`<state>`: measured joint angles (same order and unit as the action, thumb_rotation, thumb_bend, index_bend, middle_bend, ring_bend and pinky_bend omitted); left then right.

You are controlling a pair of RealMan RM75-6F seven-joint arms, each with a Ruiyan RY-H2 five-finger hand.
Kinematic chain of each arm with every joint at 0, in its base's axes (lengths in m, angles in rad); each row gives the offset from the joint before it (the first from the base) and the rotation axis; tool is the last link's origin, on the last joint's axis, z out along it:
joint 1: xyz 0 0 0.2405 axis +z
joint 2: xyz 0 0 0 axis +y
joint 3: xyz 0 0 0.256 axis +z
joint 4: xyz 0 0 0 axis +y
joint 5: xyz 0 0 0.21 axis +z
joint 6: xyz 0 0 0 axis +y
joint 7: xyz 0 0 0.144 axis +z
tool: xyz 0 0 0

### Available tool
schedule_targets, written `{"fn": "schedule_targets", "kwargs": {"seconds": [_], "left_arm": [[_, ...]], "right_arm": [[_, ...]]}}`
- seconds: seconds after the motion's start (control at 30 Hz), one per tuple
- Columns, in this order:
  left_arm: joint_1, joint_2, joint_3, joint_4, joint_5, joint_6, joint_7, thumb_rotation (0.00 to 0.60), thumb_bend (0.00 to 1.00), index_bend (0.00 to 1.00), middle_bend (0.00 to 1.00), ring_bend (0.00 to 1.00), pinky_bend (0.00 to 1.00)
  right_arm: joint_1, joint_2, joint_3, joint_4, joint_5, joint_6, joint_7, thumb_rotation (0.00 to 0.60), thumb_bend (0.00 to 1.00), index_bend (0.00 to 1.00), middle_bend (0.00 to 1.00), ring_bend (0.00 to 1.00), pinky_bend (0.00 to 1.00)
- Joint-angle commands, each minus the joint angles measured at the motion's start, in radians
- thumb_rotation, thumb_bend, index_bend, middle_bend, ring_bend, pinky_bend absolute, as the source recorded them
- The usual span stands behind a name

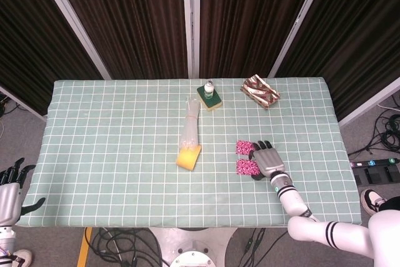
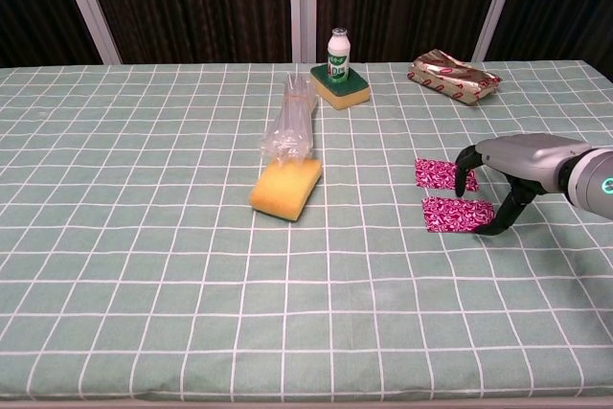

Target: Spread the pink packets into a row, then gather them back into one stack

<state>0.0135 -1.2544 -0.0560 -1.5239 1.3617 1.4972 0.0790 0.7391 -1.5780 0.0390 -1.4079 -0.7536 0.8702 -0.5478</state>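
Observation:
Two pink patterned packets lie flat right of the table's centre, a small gap between them: the far packet (image 1: 244, 148) (image 2: 437, 174) and the near packet (image 1: 247, 167) (image 2: 457, 215). My right hand (image 1: 265, 159) (image 2: 512, 168) arches over their right ends. Its fingertips (image 2: 466, 166) rest on the far packet's right edge, and its thumb touches the near packet's right end. Neither packet is lifted. My left hand (image 1: 10, 186) hangs off the table's front left corner with its fingers spread, holding nothing.
A yellow sponge (image 1: 189, 156) lies at the centre, with a crumpled clear plastic bag (image 1: 189, 123) behind it. At the back stand a small white bottle (image 1: 209, 87) on a green sponge (image 1: 211, 98) and a shiny brown snack pack (image 1: 260, 91).

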Motion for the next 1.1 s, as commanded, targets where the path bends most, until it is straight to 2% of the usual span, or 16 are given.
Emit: {"fn": "schedule_targets", "kwargs": {"seconds": [0.03, 0.23, 0.53, 0.7, 0.93, 1.1], "left_arm": [[-0.001, -0.001, 0.000, 0.001, 0.001, -0.002, 0.000, 0.600, 0.13, 0.27, 0.18, 0.15, 0.17], [-0.002, -0.002, -0.001, 0.004, 0.001, -0.003, -0.001, 0.600, 0.13, 0.27, 0.18, 0.15, 0.17], [-0.002, 0.002, -0.002, -0.001, 0.002, -0.003, 0.002, 0.600, 0.13, 0.27, 0.18, 0.15, 0.17], [-0.003, 0.004, -0.003, -0.009, 0.002, -0.001, 0.010, 0.600, 0.13, 0.27, 0.18, 0.15, 0.17], [0.003, 0.010, -0.001, -0.019, -0.007, 0.000, 0.020, 0.600, 0.13, 0.27, 0.18, 0.15, 0.17], [0.003, 0.012, -0.001, -0.021, -0.008, -0.001, 0.025, 0.600, 0.13, 0.27, 0.18, 0.15, 0.17]], "right_arm": [[-0.004, -0.003, -0.002, 0.007, 0.000, -0.001, 0.004, 0.505, 0.11, 0.34, 0.09, 0.00, 0.00], [-0.010, -0.007, 0.001, 0.014, -0.007, 0.001, 0.016, 0.512, 0.11, 0.34, 0.09, 0.00, 0.00], [-0.010, 0.024, 0.058, 0.019, -0.016, 0.008, 0.073, 0.500, 0.11, 0.32, 0.08, 0.00, 0.00], [0.028, -0.023, 0.089, 0.115, 0.013, -0.037, 0.073, 0.503, 0.11, 0.32, 0.08, 0.00, 0.00], [0.074, -0.132, 0.099, 0.284, 0.028, -0.099, 0.060, 0.499, 0.11, 0.32, 0.08, 0.00, 0.00], [0.088, -0.176, 0.108, 0.357, 0.023, -0.122, 0.067, 0.505, 0.11, 0.32, 0.08, 0.00, 0.00]]}}
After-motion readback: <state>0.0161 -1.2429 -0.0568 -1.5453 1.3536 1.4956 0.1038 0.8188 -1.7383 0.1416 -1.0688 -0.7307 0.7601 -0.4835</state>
